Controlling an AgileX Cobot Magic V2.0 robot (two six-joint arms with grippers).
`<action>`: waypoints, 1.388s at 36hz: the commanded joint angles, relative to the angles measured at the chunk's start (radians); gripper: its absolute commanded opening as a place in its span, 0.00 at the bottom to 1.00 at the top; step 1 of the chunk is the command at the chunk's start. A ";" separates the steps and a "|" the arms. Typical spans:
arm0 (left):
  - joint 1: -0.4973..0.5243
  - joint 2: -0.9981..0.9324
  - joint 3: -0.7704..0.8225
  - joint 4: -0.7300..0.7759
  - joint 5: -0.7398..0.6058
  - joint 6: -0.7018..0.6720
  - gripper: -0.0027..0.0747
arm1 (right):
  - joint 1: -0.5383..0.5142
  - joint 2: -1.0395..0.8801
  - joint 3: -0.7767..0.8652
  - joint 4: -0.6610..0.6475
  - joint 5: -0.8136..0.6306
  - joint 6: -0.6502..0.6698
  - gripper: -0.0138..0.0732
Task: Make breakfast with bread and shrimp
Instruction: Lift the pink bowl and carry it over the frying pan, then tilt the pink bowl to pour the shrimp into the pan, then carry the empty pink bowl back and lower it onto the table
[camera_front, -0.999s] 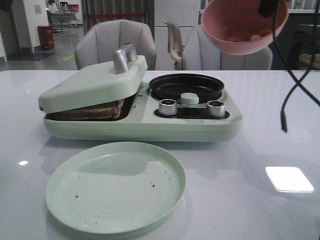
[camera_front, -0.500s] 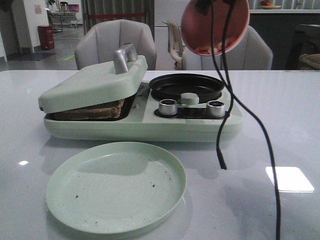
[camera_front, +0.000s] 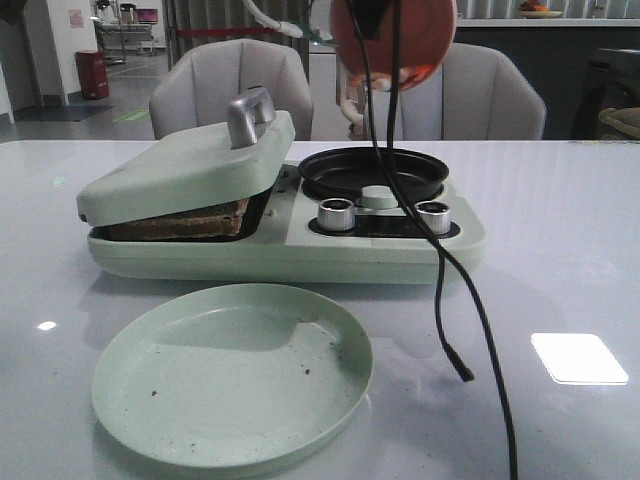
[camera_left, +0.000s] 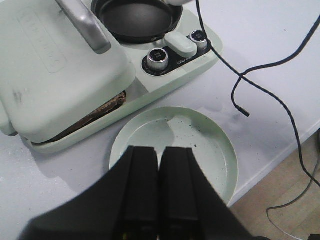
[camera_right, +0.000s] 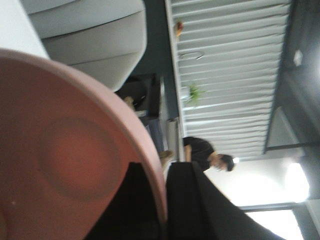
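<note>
Compared with a second ago, your right gripper (camera_right: 162, 200) has carried the pink bowl (camera_front: 395, 40) leftward and tipped it steeply, so that it now hangs directly above the black frying pan (camera_front: 372, 172) with its mouth turned toward the camera. The jaws are closed on the bowl's rim, one finger on each side of the wall, as the right wrist view shows. The shrimp (camera_front: 415, 73) have slid to the lowest edge of the bowl and appear, by judgement, about to fall into the pan; none lies there yet. The bread (camera_front: 185, 222) sits under the nearly closed lid (camera_front: 185, 165) of the green breakfast maker (camera_front: 290, 250), its crust just showing at the gap. Your left gripper (camera_left: 159, 192) hovers above the green plate (camera_front: 232, 372) on the counter (camera_front: 560, 250), fingers pressed together and holding nothing. A loose black cable (camera_front: 445, 285) dangles in front of the knobs.
</note>
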 joint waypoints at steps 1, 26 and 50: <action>-0.009 -0.010 -0.028 -0.011 -0.074 -0.011 0.16 | 0.003 -0.068 -0.041 -0.165 0.030 0.010 0.21; -0.009 -0.010 -0.028 -0.011 -0.080 -0.011 0.16 | 0.003 -0.069 -0.128 -0.151 0.033 -0.027 0.21; -0.009 -0.010 -0.028 -0.011 -0.080 -0.011 0.16 | -0.008 -0.047 -0.128 0.024 0.190 -0.020 0.21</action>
